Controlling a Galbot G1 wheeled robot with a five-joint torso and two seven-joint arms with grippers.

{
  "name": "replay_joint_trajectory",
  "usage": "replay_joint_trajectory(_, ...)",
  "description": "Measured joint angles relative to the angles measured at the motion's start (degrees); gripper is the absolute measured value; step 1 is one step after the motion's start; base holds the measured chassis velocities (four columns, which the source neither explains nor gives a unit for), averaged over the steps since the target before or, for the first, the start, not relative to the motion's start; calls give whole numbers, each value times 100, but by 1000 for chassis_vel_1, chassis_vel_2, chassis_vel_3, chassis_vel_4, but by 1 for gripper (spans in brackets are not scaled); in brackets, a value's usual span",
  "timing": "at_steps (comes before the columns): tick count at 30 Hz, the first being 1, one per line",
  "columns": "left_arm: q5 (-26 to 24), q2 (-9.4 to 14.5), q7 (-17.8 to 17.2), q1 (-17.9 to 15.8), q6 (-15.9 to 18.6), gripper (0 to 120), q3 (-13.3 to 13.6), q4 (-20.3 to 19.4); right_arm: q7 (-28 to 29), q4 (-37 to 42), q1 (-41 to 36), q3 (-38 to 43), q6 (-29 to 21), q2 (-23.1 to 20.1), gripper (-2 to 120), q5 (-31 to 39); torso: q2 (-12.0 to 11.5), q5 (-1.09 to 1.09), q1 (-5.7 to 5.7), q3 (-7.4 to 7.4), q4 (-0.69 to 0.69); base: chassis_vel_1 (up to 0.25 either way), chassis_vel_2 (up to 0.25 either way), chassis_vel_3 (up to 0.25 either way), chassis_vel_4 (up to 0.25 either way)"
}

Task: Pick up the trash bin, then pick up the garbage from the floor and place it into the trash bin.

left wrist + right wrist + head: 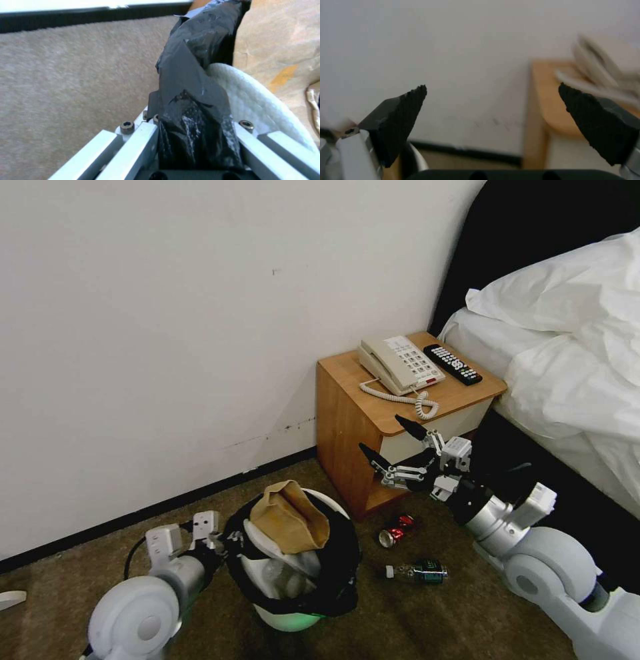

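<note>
1. Much of the trash bin (293,617) is hidden: its black bag liner (343,567) drapes over the rim, only a curve of white wall shows low at the front, and the left arm covers its near-left side. The left gripper's fingertips are masked by the liner.

2. In the left wrist view, the left gripper (196,140) is clamped on the bin's rim, black liner (190,82) bunched between its metal fingers (136,152) and a white woven item (256,100) pressed just inside. The brown paper bag (280,40) is cut off at the frame's edge.

3. A brown paper bag (290,517) stands out of the bin's mouth over white litter (280,573) packed below; what that litter is cannot be made out.

4. On the carpet (467,620), a crushed red can (396,529) lies near the foot of the wooden nightstand (347,427), with a green-labelled plastic bottle (419,572) on its side just nearer the robot. Both sit just beside the bin.

5. A beige telephone (399,363) and a black remote control (453,364) rest on the nightstand; a bed with white linen (567,353) stands to the right.

6. The right gripper (395,439) hangs in front of the nightstand, above the can and apart from it, fingers spread wide and empty. In the right wrist view its black fingertips (403,112) frame the wall (453,50) and the nightstand's edge (536,100), blurred.
</note>
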Motion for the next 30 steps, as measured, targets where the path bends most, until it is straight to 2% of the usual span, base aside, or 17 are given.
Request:
replay_joint_trajectory(7,136,-63,106,156,-51,4,-239,-50,128,-478,51,-162,-344,-60,100,-229,0,0,0,0,0,0,0,0,0)
replay_joint_trajectory(9,272,-107,179,184,-76,4,-313,-50,84,-683,70,-228,-593,-215,100,-270,0,-1,0,0,1,0,0,0,0)
replay_joint_trajectory(19,507,-261,299,98,-112,4,-345,-33,-137,-1261,-14,-468,-1197,-704,100,-592,0,2,0,0,-1,0,0,0,0)
replay_joint_trajectory(21,564,-289,347,65,-122,4,-355,-24,-364,-1375,-2,-497,-1475,-915,100,-624,0,2,0,0,0,0,0,0,0)
replay_joint_trajectory(24,583,-291,358,26,-126,4,-339,-6,-521,-1404,3,-497,-1596,-1053,100,-632,0,2,0,0,1,0,0,0,0)
replay_joint_trajectory(27,597,-275,379,-154,-131,4,-193,100,-1513,-1461,77,-469,-1981,-1636,100,-644,0,0,0,0,0,0,0,0,0)
replay_joint_trajectory(30,592,-265,380,-195,-132,4,-164,125,-1762,-1481,105,-470,-2067,-1766,100,-637,0,0,0,0,0,0,0,0,0)
